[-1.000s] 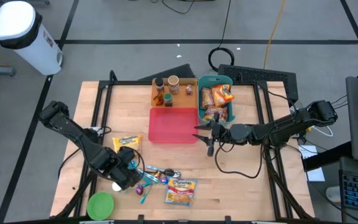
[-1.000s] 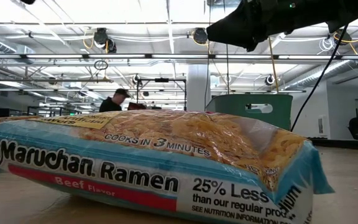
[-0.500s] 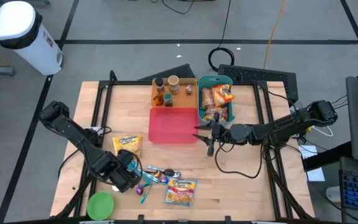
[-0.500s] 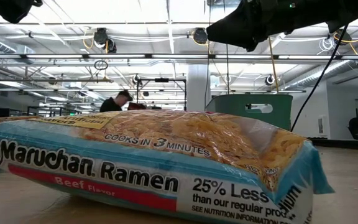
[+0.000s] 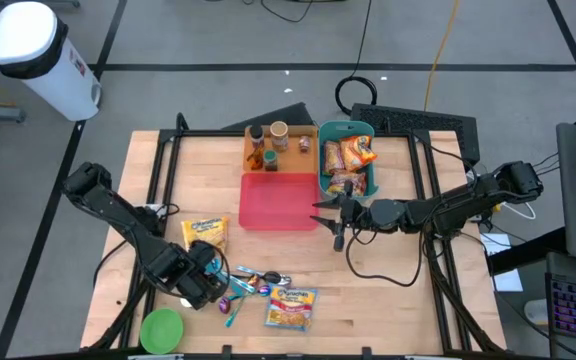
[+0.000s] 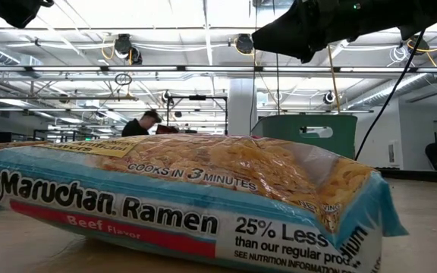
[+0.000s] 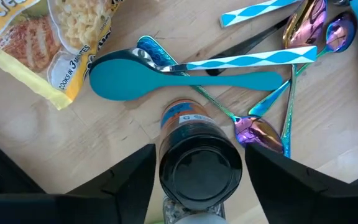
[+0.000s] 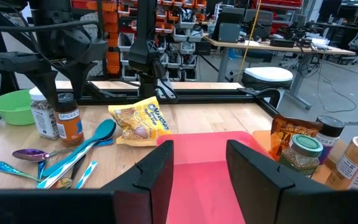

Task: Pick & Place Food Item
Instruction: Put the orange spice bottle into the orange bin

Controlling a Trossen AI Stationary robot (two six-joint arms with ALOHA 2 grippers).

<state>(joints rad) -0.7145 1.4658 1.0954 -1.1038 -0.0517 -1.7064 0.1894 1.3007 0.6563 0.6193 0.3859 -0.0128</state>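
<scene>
1. The ramen packet [image 6: 180,201] that fills the low view carries "Maruchan Ramen" in white letters along its blue band.
2. Under the brand, on a red strip, the same packet reads "Beef Flavor".
3. Across its upper face it says "COOKS IN 3 MINUTES".
4. At its right end it reads "25% Less", then "than our regular prod…" cut short by the fold, and below that "SEE NUTRITION INFORMATION".
5. The yellow noodle packet [image 7: 39,43] in the left wrist view shows "3 MINUTES" near its edge; its larger lettering is cut off.
6. In the right wrist view, the orange jar [image 8: 69,125] bears the word "SPICES".
</scene>
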